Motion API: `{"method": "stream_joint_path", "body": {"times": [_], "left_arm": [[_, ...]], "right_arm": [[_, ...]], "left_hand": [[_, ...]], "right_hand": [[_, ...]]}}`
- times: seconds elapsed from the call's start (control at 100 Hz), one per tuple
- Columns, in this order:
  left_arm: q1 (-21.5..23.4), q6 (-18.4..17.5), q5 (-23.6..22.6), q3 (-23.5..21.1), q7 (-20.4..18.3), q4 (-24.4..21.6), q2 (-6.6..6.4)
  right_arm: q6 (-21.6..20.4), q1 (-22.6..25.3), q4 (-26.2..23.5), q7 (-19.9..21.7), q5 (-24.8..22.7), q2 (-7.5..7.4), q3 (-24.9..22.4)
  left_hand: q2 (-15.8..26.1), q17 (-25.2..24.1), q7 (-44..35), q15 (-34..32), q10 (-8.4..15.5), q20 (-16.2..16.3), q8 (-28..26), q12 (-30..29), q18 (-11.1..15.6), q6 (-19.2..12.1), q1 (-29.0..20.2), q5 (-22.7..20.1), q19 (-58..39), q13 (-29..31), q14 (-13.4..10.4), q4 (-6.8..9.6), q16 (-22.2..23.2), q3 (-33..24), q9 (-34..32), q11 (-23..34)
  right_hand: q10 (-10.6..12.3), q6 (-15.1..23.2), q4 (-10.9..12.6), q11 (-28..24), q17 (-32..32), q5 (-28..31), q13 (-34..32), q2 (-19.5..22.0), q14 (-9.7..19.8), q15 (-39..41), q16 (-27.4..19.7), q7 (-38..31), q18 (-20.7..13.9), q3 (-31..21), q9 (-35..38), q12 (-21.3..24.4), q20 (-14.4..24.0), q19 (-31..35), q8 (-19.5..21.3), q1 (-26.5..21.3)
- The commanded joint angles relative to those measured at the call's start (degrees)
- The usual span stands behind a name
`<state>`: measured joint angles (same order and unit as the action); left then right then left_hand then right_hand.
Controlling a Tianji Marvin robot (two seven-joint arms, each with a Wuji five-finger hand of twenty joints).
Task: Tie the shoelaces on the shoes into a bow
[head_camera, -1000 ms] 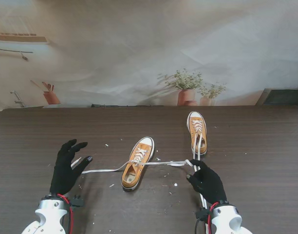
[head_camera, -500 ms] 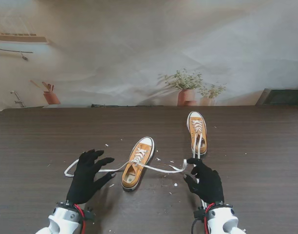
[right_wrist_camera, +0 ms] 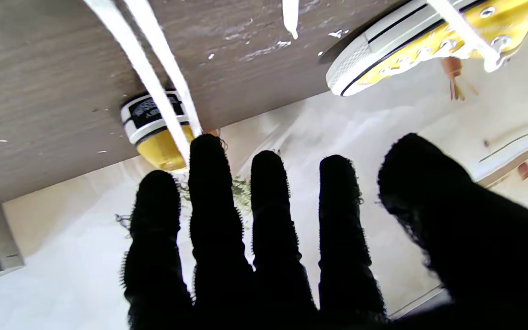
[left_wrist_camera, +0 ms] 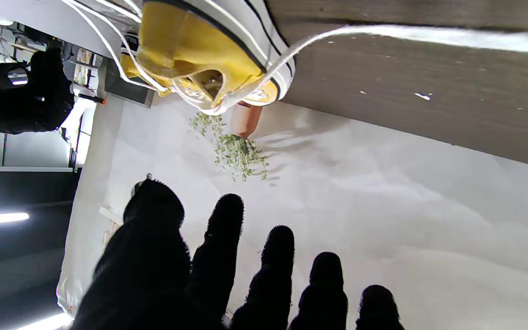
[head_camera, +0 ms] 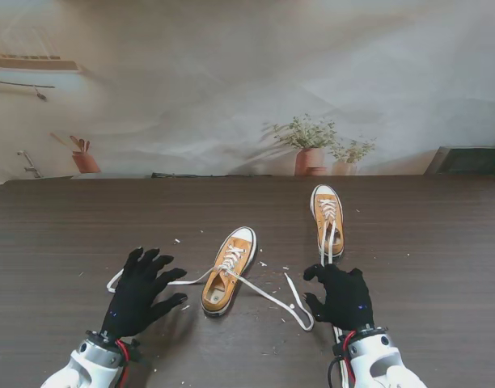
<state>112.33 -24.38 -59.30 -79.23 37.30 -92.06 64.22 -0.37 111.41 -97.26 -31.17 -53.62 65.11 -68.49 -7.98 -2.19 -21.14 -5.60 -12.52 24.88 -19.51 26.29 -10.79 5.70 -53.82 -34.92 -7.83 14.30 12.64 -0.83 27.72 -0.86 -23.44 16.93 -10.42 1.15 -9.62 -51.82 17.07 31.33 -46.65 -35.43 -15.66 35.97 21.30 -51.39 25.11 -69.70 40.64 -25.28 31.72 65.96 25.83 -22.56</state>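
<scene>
We have two yellow canvas shoes on the dark bench (head_camera: 61,234): the near shoe (head_camera: 228,271) lies between our hands, its toe pointing away from us, and the far shoe (head_camera: 327,217) stands farther from us, on the right. Both are untied. The left lace (head_camera: 191,280) of the near shoe runs flat over the bench toward our left hand (head_camera: 141,293), and the right lace (head_camera: 272,297) runs to a curl just beside our right hand (head_camera: 343,297). Both hands are empty, with the fingers spread (the wrist views show all fingers straight and nothing between them). The laces of the far shoe (head_camera: 329,242) come toward us and pass under the right hand. We judge the laces flat, soft and very light, so they will bend and slide easily and keep no shape; a pinch between thumb and forefinger, close to the free end, should hold best. The shoe is light too and may drag if we pull hard, so a gentle, even pull on both sides seems wise
</scene>
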Motion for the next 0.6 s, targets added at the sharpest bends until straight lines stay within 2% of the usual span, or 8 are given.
{"method": "stream_joint_path", "body": {"times": [0.0, 0.16, 0.27, 0.41, 0.59], "left_arm": [[-0.32, -0.03, 0.62, -0.71, -1.71, 0.58, -0.48], [0.43, 1.02, -1.04, -2.39, -3.89, 1.12, -1.18], [0.84, 1.58, 0.15, -2.73, -4.51, 1.77, -0.94], [1.14, 1.69, 3.86, -2.5, -4.73, 2.3, -0.11], [1.28, 2.37, 2.68, -2.54, -4.82, 2.26, -0.42]], "right_arm": [[0.56, -2.06, -0.09, 1.55, -0.85, -0.48, 1.36], [2.03, -6.57, 1.55, 5.54, -0.48, -0.9, 5.7], [3.62, -9.67, 3.22, 6.83, 0.63, -0.79, 8.93], [5.92, -12.69, 5.06, 7.82, 2.8, -0.33, 12.36], [8.62, -15.67, 6.46, 10.01, 5.53, 0.16, 15.85]], "left_hand": [[1.45, 0.73, -0.72, -0.12, 0.91, 1.09, -1.08, -0.71, -0.6, -2.76, 0.74, -1.42, -0.17, 1.44, -0.46, -0.46, -1.86, 1.43, -1.13, 0.85], [0.45, 1.03, -0.79, 0.08, 1.99, 1.22, -1.07, -0.88, -0.26, -3.54, 1.44, 0.49, 0.27, 1.51, -1.11, -0.35, -2.01, 1.45, -0.37, 0.73], [0.11, 1.26, -1.52, -0.03, 1.89, 1.29, -1.32, -0.87, -0.47, -3.49, 1.35, 0.09, 0.4, 1.67, -0.77, -0.2, -2.02, 1.16, -0.63, 0.94], [-0.11, 1.36, -1.86, -0.17, 1.39, 1.4, -1.32, -0.91, -0.58, -2.94, 0.98, -0.29, 0.54, 1.59, -0.38, -0.16, -2.0, 0.87, -0.6, 1.0], [0.05, 1.15, -1.83, -0.26, 1.43, 1.51, -1.18, -0.97, -0.37, -3.15, 1.2, -0.21, 0.75, 1.26, -0.43, -0.2, -2.02, 0.9, -0.49, 0.97]], "right_hand": [[0.84, -1.77, 1.8, 1.6, -1.61, -0.4, 2.32, 1.62, 0.81, -1.0, -0.87, 3.93, -1.66, -0.14, -2.41, 0.97, -1.07, -1.48, 0.73, 2.81], [1.47, -2.09, 1.93, 2.83, -4.01, -1.73, 4.94, 3.17, 1.12, -2.93, -1.47, 6.22, -2.79, 2.26, -4.34, 1.36, -1.89, -4.12, -0.52, 3.92], [1.88, -1.68, 2.01, 3.29, -4.89, -2.6, 6.41, 3.88, 1.44, -4.08, -1.84, 6.45, -3.22, 3.61, -5.86, 1.47, -2.13, -5.15, -0.67, 4.47], [1.8, -2.17, 2.2, 3.7, -5.77, -3.44, 7.56, 4.58, 1.41, -4.87, -2.01, 6.98, -3.49, 4.74, -7.18, 1.59, -2.16, -5.99, -1.0, 4.98], [1.4, -3.09, 2.37, 4.12, -6.73, -4.25, 8.98, 5.47, 1.19, -5.71, -2.14, 7.75, -3.76, 5.99, -8.91, 1.73, -2.07, -6.85, -1.55, 5.65]]}}
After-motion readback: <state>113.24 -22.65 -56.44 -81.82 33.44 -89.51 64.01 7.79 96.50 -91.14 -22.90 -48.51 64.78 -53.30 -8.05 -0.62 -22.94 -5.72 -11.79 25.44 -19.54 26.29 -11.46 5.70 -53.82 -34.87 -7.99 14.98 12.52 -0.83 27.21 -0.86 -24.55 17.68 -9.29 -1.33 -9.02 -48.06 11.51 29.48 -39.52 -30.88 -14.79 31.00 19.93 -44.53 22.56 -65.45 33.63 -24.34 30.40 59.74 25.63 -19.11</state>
